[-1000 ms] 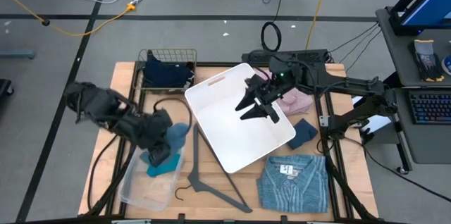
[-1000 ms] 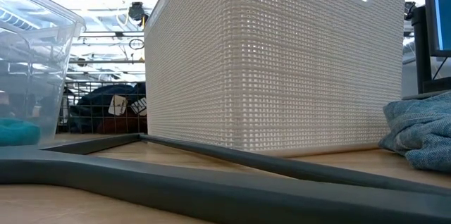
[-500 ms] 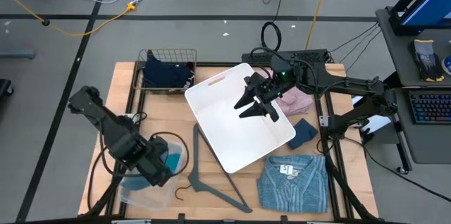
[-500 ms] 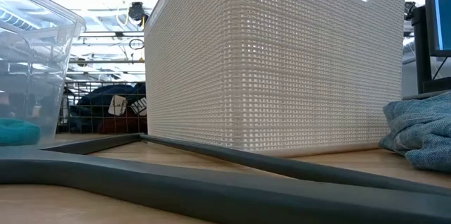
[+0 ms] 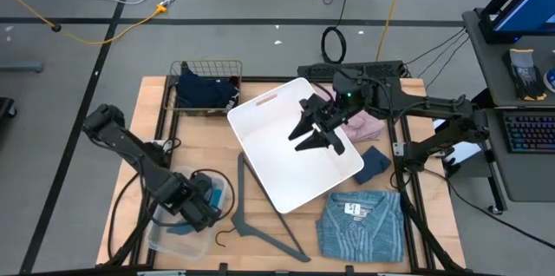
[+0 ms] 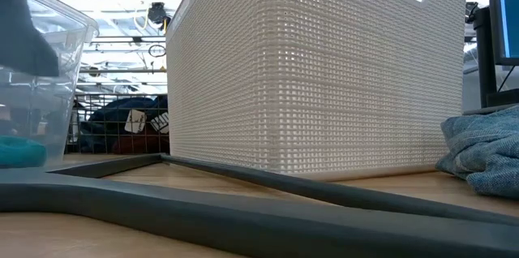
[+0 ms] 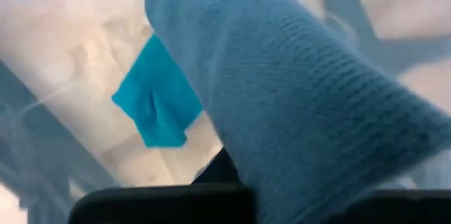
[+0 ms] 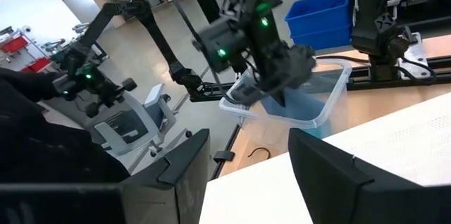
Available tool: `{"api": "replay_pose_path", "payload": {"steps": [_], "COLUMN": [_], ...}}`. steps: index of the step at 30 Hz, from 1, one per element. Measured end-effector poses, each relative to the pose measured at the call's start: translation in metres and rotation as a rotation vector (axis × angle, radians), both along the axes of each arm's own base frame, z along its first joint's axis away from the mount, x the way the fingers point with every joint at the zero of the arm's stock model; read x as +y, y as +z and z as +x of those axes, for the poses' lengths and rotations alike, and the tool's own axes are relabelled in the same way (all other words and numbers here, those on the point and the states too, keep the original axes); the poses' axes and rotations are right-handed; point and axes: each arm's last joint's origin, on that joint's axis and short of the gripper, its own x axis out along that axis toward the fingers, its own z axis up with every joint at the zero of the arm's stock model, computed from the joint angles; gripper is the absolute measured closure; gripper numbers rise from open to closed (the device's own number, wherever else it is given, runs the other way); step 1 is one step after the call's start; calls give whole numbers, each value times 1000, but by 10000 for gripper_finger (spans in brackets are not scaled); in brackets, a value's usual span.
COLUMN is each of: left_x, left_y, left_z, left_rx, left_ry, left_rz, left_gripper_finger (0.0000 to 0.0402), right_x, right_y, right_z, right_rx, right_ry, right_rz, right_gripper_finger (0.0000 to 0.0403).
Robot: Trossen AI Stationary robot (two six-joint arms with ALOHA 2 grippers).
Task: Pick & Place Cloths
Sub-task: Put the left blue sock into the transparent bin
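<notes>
My left gripper (image 5: 198, 208) points down into the clear plastic bin (image 5: 173, 234) at the table's near left, shut on a dusty-blue knit cloth (image 7: 296, 111). A teal cloth (image 7: 158, 108) lies on the bin's floor. My right gripper (image 5: 316, 133) hovers open over the white basket (image 5: 286, 172), with nothing between its fingers (image 8: 331, 175). A pink fleece (image 5: 362, 124) and a small navy cloth (image 5: 375, 161) lie right of the basket. The blue striped shirt (image 5: 360, 224) lies flat at the near right. My left gripper holds the dusty-blue knit cloth from above, fingers pointing down. The cloth's upper part (image 7: 282, 192) runs down between the fingers, and the gripper hides the place of contact. The cloth hangs below the gripper inside the bin (image 6: 32, 43), above the teal cloth.
A wire basket (image 5: 206, 69) at the far left holds a dark navy cloth (image 5: 205, 92). A grey hanger (image 5: 251, 215) lies between the bin and the white basket. The white basket (image 6: 324, 71) fills the table's middle.
My left gripper has gone down and toward the table's near edge with the blue cloth, from beside the bin's far end into the bin, rolling its wrist as it went. The cloth hangs lower in the bin. My right gripper has kept still.
</notes>
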Motion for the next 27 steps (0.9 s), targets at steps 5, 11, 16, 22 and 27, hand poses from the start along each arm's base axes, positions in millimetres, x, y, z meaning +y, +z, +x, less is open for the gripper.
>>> {"api": "replay_pose_path", "payload": {"steps": [5, 11, 16, 22, 27], "left_x": [5, 6, 4, 1, 1], "left_y": [-26, -37, -37, -36, -30], "left_z": [-4, -6, -3, 0, -1], "left_rx": [6, 0, -32, -79, -98], "left_ry": [16, 14, -14, -53, -91], "left_rz": [47, 49, 36, 2, -30], "left_gripper_finger": [401, 378, 339, 260, 202], "right_x": [1, 0, 0, -3, -9], "right_y": [0, 0, 0, 5, 13], "right_z": [0, 0, 0, -9, -36], "right_rx": [0, 16, 33, 32, 77], "right_ry": [4, -3, -5, -20, -57], "right_rz": [0, 26, 51, 51, 49], "right_gripper_finger": [222, 222, 223, 225, 233]}}
